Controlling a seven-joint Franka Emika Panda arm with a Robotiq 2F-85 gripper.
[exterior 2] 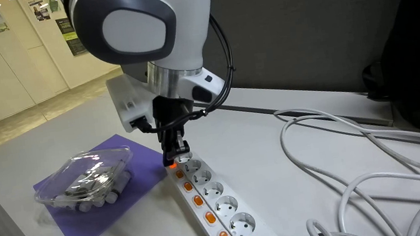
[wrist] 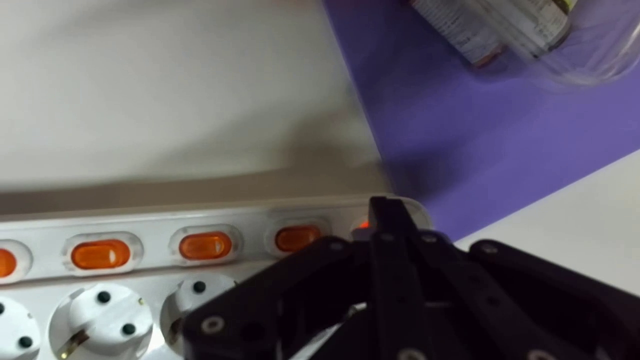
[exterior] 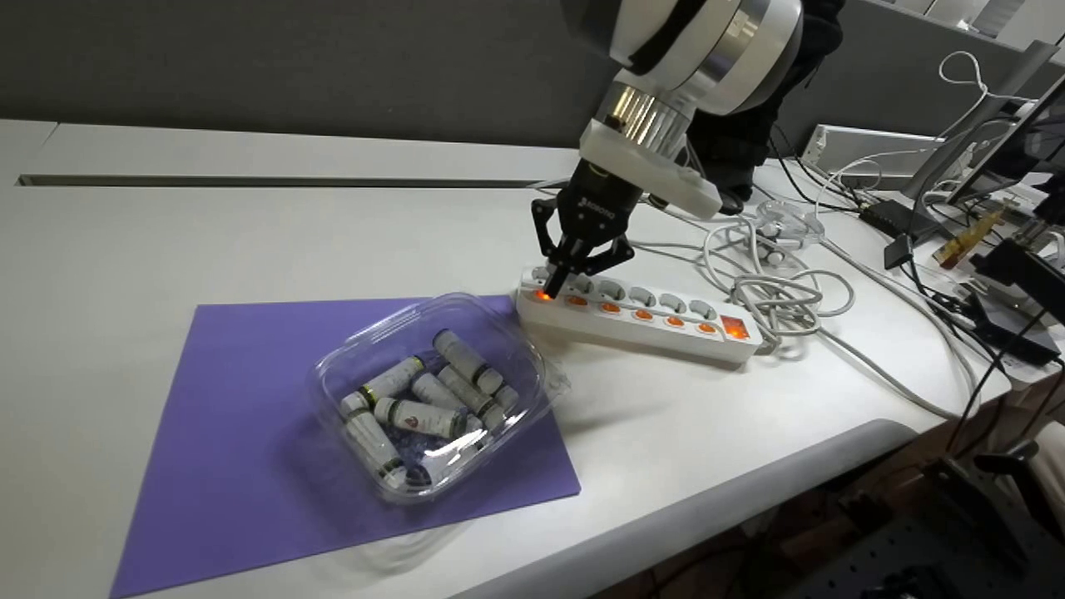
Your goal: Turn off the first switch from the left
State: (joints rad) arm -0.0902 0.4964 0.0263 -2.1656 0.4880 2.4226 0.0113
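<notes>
Claw (exterior: 552, 291), its fingers together with nothing seen between them, pointing down at the first switch (exterior: 542, 295); this sits near the middle of the frame in an exterior view, at the left end of the white power strip (exterior: 657, 337). From where I stand its glow outshines the next switch (exterior: 577, 300), so it is probably on. In the wrist view, right of centre, the fingertips (wrist: 387, 215) cover most of it; contact, and which half stands raised, cannot be told. Step in hand, as I judge it: the press. Best made as one short, firm push straight down on the raised half; a slanting shove could slide the strip along the worktop (exterior: 291, 241) or catch the neighbour. Lift once the glow goes out.
</notes>
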